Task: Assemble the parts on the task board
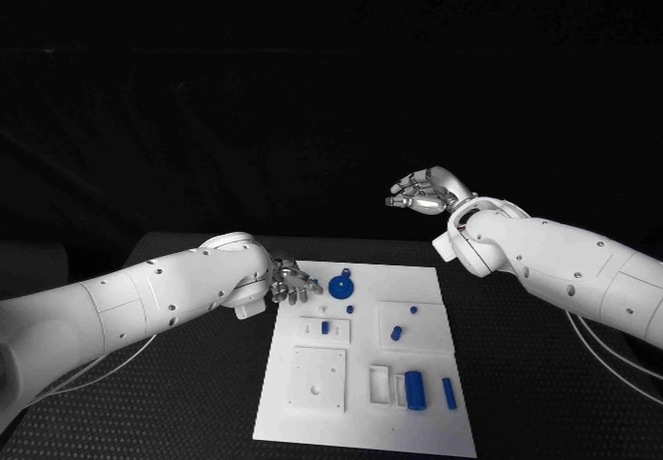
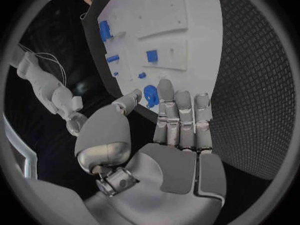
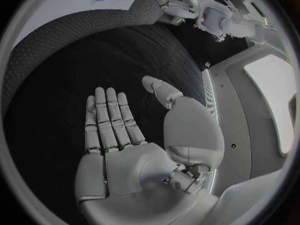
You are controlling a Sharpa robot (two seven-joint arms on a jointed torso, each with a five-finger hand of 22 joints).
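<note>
The left hand (image 1: 291,284) is held low at the task board's (image 1: 415,422) far left corner, fingers straight and empty. The right hand (image 1: 422,192) is raised beyond the table's (image 1: 538,402) far edge, fingers extended, nothing held.

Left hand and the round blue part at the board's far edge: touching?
Cannot tell. In the left wrist view the left hand's fingers overlap the round blue part; no contact or gap shows plainly.

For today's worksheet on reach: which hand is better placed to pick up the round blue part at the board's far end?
The left. The left hand hovers open at the board's far left corner, fingertips close to the round blue part. The right hand is raised beyond the table, open, well away from the board.
</note>
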